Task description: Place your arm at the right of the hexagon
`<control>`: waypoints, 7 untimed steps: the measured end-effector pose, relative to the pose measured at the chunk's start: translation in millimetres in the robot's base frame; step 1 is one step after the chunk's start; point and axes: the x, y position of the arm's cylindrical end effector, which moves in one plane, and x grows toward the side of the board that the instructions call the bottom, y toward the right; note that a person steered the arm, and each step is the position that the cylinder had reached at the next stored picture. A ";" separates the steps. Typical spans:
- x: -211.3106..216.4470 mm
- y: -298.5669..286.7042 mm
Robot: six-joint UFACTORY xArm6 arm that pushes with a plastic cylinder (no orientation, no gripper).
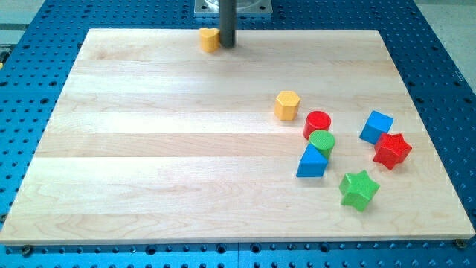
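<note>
Right of the tabletop's [149, 149] middle, in its upper half, sits the yellow hexagon [286, 105], a squat block standing clear on the pale wood. The nearest neighbour is the red cylinder [317, 123], just beside it toward the view's lower right, apart from it by a thin strip of wood. The green cylinder [322, 141] is pressed against the red one's lower edge, and the blue triangle [312, 161] touches the green cylinder from below, so these three form a short chain running toward the view's bottom. Farther to the view's right, the blue cube [376, 126] stands with the red star [391, 150] touching its lower right corner. The green star [358, 189] lies alone below them, nearest the view's bottom.

My tip [226, 45] rests well apart from the hexagon, up near the tabletop's top edge and to the view's left of it. It stands right against the right side of a small yellow block [209, 39], which is shaped like a heart. There is no claw on this rod, so there is nothing released or clenched to report. Around the wood lies a blue perforated base [30, 112].
</note>
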 end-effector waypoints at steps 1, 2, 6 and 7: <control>3.3 -70.8; 3.2 -129.0; 55.6 119.3; 93.0 178.5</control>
